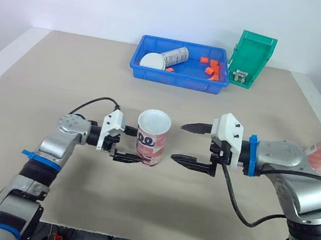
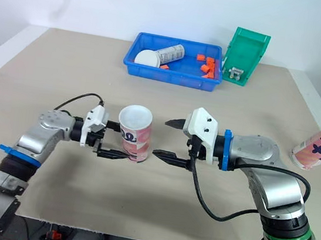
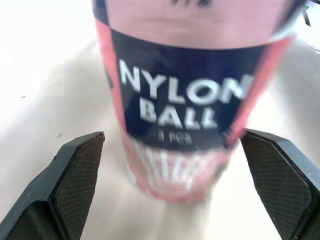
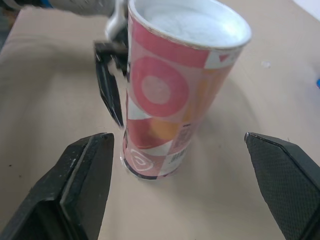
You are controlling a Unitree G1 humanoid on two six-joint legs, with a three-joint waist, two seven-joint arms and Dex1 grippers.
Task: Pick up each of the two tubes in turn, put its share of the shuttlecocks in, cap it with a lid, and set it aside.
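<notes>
The pink patterned cardboard tube (image 1: pixel 151 138) stands upright, open-topped, mid-desk (image 1: pixel 64 84) between both grippers. The left gripper (image 1: pixel 130 145) has its fingers spread either side of the tube's lower half, not clamping it. The right gripper (image 1: pixel 191 143), fingers wide apart, faces the tube from just beside.

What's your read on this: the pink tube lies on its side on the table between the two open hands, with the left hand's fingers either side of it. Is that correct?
Not quite. The pink tube stands upright, as the right wrist view shows. The rest holds: it is on the table between the open left hand and right hand, with the left hand's fingers either side of it.
</notes>
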